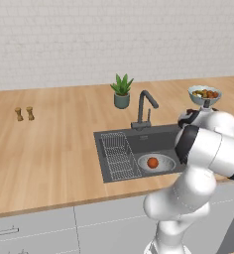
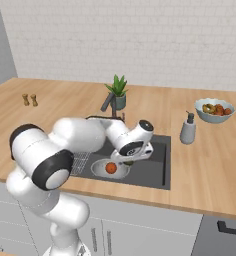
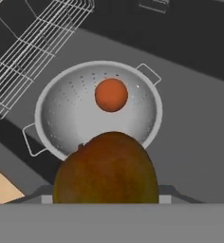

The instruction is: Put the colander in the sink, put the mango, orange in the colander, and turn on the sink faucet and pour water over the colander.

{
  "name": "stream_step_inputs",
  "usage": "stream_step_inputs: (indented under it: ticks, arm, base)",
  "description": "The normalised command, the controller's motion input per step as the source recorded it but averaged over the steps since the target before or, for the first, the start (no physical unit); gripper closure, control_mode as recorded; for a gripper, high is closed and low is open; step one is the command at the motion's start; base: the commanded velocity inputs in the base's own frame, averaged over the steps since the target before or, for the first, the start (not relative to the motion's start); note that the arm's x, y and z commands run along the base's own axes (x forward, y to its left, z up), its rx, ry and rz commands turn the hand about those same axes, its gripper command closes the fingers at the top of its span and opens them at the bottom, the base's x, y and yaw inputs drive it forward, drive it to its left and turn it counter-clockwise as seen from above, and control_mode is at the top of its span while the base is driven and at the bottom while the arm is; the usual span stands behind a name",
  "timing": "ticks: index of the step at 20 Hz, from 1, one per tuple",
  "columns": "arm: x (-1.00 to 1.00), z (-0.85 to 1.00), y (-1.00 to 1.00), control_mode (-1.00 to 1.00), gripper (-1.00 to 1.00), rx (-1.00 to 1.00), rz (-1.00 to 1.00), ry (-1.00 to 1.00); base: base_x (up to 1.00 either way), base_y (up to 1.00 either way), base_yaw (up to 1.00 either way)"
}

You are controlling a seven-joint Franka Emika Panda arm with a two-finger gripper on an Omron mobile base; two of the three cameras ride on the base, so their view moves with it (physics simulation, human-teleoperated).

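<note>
Two base cameras look forward and down from behind the white arm, left and right, both covering the dark grey recessed sink [image 1: 158,141] [image 2: 157,167]. The hand camera looks closely down into the shiny perforated metal colander [image 3: 76,114] there.

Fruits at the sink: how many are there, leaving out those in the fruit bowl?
2. The orange lies inside the colander in the sink. The mango is held in the gripper above the colander's rim. None seems hidden.
</note>
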Motion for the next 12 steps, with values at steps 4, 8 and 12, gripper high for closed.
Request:
stream_step_inputs:
  ticks: [4,8,12]
  arm:
    - [0.00,-0.04,0.99,-1.00,1.00,0.02,0.08,0.00]
    - [0.00,-0.30,0.68,-1.00,1.00,0.00,0.03,0.00]
    - [0.05,-0.44,0.42,-1.00,1.00,0.00,0.00,0.00]
  base:
    - [0.00,0.00,0.00]
    - [0.00,0.00,0.00]
    - [0.00,0.00,0.00]
